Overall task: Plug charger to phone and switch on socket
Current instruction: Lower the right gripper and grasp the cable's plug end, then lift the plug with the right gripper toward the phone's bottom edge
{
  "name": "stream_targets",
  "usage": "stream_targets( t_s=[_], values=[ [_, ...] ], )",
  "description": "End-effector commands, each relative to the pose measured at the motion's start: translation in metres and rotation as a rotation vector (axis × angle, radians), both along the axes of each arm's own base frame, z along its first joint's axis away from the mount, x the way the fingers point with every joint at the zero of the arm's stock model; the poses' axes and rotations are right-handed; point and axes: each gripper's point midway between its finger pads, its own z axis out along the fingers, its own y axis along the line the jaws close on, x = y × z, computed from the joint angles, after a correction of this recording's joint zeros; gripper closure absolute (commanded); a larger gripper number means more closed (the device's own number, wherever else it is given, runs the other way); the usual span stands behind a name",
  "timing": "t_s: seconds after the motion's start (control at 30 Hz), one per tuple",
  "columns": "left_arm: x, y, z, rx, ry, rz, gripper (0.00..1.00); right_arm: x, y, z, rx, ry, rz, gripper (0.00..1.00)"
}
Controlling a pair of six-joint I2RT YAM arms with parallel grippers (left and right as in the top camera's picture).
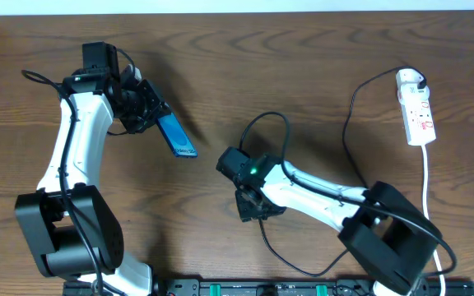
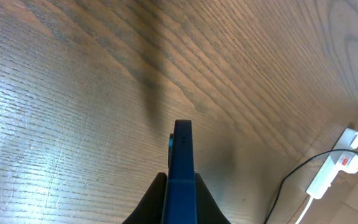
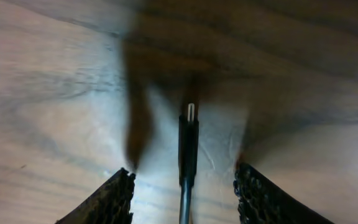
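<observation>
Left gripper (image 1: 149,108) is pressed together on the phone (image 1: 177,136), pinching it by one end at the upper left of the table (image 1: 303,49). From above, the phone sticks out of the fingers toward the lower right, its blue face showing. In the left wrist view the phone (image 2: 182,165) is seen edge-on, running straight out from between the two dark fingers (image 2: 151,202). Its free end is held clear of the wood.

Right gripper (image 1: 257,210) is near the middle of the table, well apart from the phone and to its lower right. In the right wrist view its fingers (image 3: 107,199) are spread, and the loose end of the charger (image 3: 188,149) lies on the wood between them. Bare wood shows on both sides of it, so neither finger touches it. The small metal tip points away from the wrist.

From above, the thin black cable loops around the right gripper and runs off to the right. There it climbs to the top end of the power strip (image 1: 419,115). That strip lies near the right edge of the table, well apart from both grippers. Its white lead (image 1: 428,189) trails down toward the front edge.
</observation>
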Motion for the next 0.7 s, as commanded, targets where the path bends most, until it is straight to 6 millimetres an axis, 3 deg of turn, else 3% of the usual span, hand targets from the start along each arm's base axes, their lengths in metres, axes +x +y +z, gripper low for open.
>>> stream_targets(
  t_s=[0.0, 0.1, 0.13, 0.2, 0.23, 0.47, 0.67],
  values=[
    [0.002, 0.001, 0.003, 0.004, -0.014, -0.012, 0.93, -0.005, -0.002, -0.008, -0.013, 0.028, 0.003, 0.49],
    [0.002, 0.001, 0.003, 0.004, -0.014, -0.012, 0.93, -0.005, -0.002, -0.009, -0.014, 0.029, 0.004, 0.50],
    [0.002, 0.001, 0.003, 0.004, -0.014, -0.012, 0.93, -0.005, -0.002, -0.009, -0.014, 0.029, 0.004, 0.58],
    [0.002, 0.001, 0.003, 0.004, -0.014, -0.012, 0.93, -0.005, -0.002, -0.009, -0.014, 0.029, 0.004, 0.90],
    [0.002, 0.001, 0.003, 0.004, -0.014, -0.012, 0.93, -0.005, -0.002, -0.009, -0.014, 0.029, 0.004, 0.97],
    [0.002, 0.001, 0.003, 0.004, -0.014, -0.012, 0.93, -0.002, -0.002, -0.008, -0.007, 0.029, -0.002, 0.99],
    [0.002, -0.001, 0.004, -0.009, -0.018, -0.016, 0.93, 0.016, 0.001, 0.002, 0.116, 0.093, -0.019, 0.99]
  ],
)
